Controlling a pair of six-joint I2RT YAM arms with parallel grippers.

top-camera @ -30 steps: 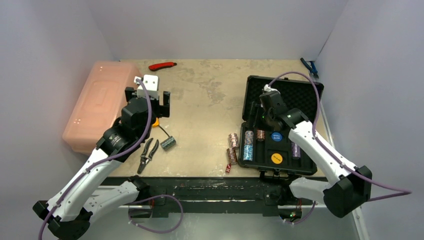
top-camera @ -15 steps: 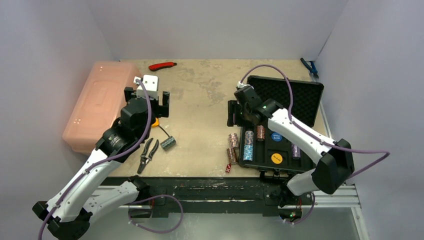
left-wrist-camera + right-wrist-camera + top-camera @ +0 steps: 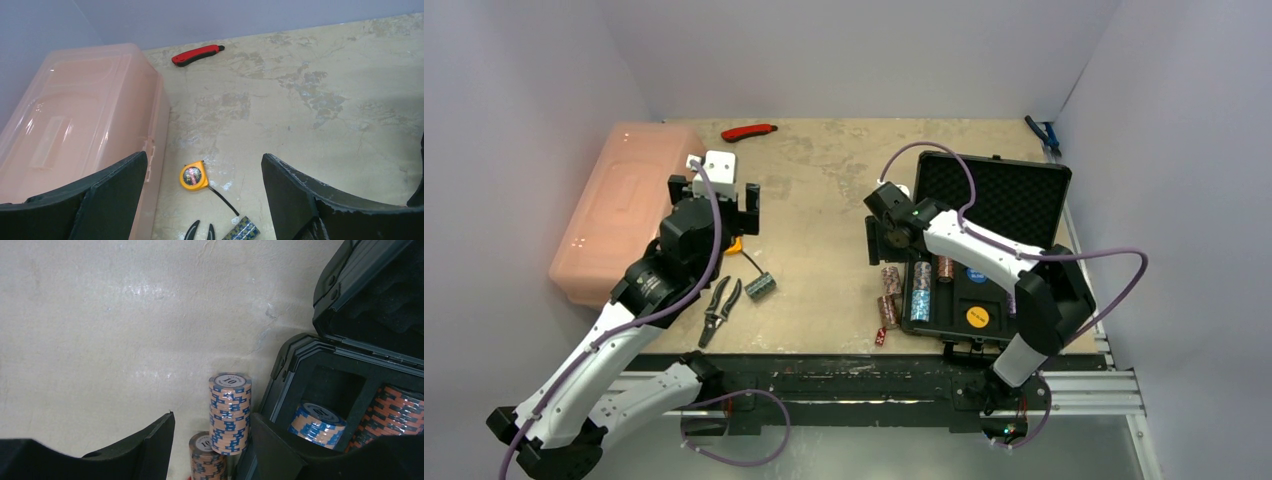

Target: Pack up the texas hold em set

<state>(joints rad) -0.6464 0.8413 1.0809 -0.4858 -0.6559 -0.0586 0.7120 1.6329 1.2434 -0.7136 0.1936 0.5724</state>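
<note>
The black briefcase (image 3: 1036,336) lies open at the right, its lid (image 3: 1009,198) tipped back. Its foam holds chip stacks (image 3: 921,304), a blue disc (image 3: 977,272) and a yellow disc (image 3: 977,317). Two orange-and-blue chip stacks (image 3: 890,280) stand on the table by its left wall, with a red die (image 3: 880,337) nearer me. My right gripper (image 3: 885,248) is open and empty just above them. In the right wrist view the taller stack (image 3: 230,410) stands ahead between the open fingers (image 3: 142,447). My left gripper (image 3: 717,205) is open and empty.
A pink translucent box (image 3: 619,210) fills the left side. A red utility knife (image 3: 749,131) lies at the back. A yellow tape measure (image 3: 194,176), pliers (image 3: 720,305) and a small patterned roll (image 3: 760,287) lie under the left arm. Blue pliers (image 3: 1044,135) lie at the back right.
My right arm has swung left, from over the open case to over the chip stacks on the table beside it. The left arm has barely moved.
</note>
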